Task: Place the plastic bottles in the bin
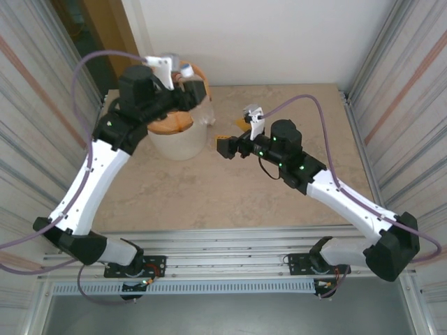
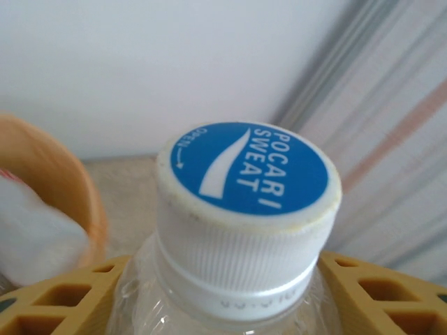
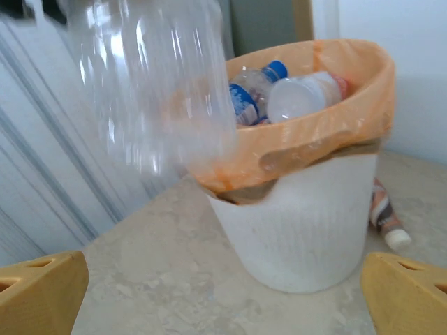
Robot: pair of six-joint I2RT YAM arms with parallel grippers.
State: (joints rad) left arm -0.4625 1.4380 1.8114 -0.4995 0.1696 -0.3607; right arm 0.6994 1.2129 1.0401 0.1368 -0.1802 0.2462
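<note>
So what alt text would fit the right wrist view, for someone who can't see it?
A blurred clear plastic bottle hangs at upper left, in front of a white bin lined with an orange bag and holding more bottles. The right gripper's tan fingertips stand wide apart below; a brown bottle lies behind the bin.

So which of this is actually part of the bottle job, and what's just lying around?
Job: clear bottle in the left gripper; bin; bottles inside it; brown bottle on the table beside the bin.
Just there: purple cables; ribbed side panels.
</note>
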